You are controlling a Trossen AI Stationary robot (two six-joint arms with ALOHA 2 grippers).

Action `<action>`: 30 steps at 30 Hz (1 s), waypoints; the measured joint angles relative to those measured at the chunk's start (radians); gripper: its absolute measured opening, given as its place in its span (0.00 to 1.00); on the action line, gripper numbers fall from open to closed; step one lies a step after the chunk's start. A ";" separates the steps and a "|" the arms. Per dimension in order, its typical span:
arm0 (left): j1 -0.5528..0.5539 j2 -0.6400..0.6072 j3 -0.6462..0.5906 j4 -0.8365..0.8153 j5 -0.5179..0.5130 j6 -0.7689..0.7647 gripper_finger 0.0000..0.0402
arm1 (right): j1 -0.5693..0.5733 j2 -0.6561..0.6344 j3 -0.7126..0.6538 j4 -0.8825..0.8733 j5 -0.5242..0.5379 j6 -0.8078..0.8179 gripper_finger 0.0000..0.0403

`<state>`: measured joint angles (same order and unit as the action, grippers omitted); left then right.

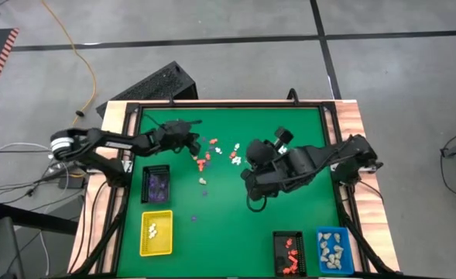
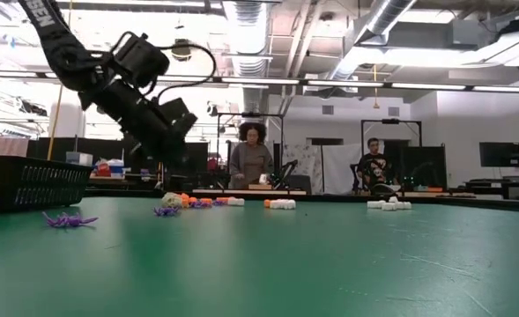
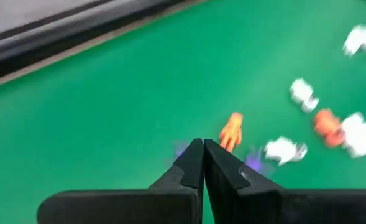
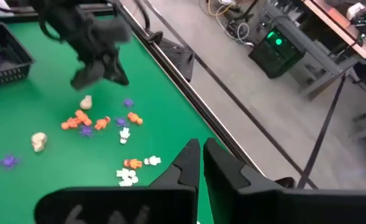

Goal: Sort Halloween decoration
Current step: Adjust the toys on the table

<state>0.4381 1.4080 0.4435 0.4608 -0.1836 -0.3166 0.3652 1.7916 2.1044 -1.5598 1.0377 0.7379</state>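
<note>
Now the left gripper (image 3: 202, 149) is pinched shut above the figurines (image 1: 206, 161), seemingly empty; reopen and descend squarely over one.

Bright, even light from ceiling tubes (image 2: 241, 18). Soft shadows lie under both arms. The left wrist view is motion-blurred; figurines (image 3: 332, 124) ahead of its fingers smear.

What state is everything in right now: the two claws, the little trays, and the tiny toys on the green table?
left gripper: jaws shut, nothing visibly held
right gripper: jaws nearly shut, raised above the table
yellow tray: holds white figurines
black tray: holds purple ones
second black tray: holds orange-red ones
blue tray: holds cream-beige ones
loose figurines: scattered, unsorted
</note>
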 joint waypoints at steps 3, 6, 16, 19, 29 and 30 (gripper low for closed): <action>-0.036 0.069 0.000 0.008 -0.089 0.067 0.00 | 0.028 0.000 -0.002 -0.010 0.022 0.035 0.07; -0.062 0.135 0.000 0.011 -0.193 0.113 0.00 | 0.053 -0.002 -0.002 -0.011 0.037 0.040 0.04; -0.077 0.311 0.068 0.073 -0.242 0.178 0.00 | 0.074 0.002 -0.002 -0.011 0.037 0.057 0.05; -0.083 0.337 0.098 0.074 -0.188 0.183 0.00 | 0.075 0.002 -0.002 -0.011 0.032 0.059 0.04; -0.212 0.344 0.120 0.112 0.097 0.227 0.00 | 0.084 0.003 -0.002 -0.011 0.031 0.059 0.04; -0.230 0.344 0.120 0.116 0.112 0.226 0.00 | 0.087 0.003 -0.002 -0.011 0.031 0.059 0.04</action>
<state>0.2077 1.7519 0.5636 0.5764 -0.0715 -0.0904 0.4522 1.7943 2.1029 -1.5708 1.0691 0.7967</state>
